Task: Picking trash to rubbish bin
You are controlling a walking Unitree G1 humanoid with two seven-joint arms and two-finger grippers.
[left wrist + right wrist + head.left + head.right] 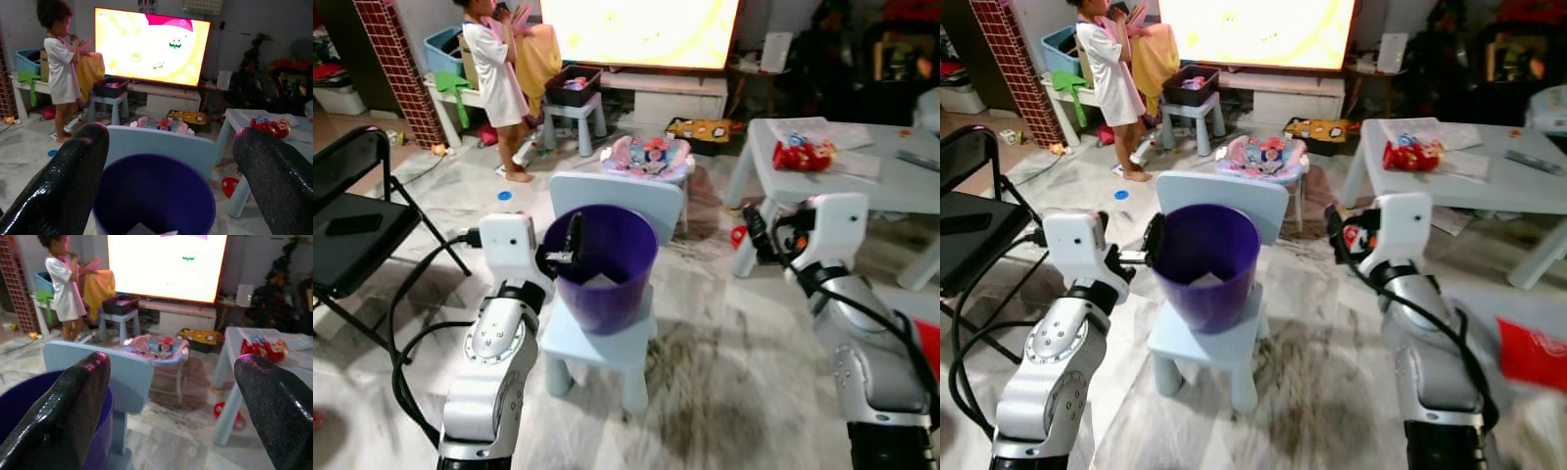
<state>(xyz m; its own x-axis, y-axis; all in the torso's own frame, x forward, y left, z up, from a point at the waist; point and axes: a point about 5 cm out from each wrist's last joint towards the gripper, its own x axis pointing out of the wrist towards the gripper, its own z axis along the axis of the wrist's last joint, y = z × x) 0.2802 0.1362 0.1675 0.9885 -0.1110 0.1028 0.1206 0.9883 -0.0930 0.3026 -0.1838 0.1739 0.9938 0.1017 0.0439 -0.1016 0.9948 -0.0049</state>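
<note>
We hold left tool (570,238) fingers apart over purple plastic bin (603,266), paper scrap (146,229) inside; right tool (171,396) apart, empty.

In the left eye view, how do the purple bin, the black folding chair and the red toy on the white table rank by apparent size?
1. Black folding chair, partly cropped.
2. Purple bin, nearly as large and nearer the camera, so this order is unsure.
3. Red toy, clearly smallest.

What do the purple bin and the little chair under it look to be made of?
Purple bin: likely moulded plastic, smooth, uniform colour, with thin tapered walls and a slight sheen. Pale blue child's chair: likely plastic too, matte, with a one-piece seat, rounded edges and thick legs.
</note>
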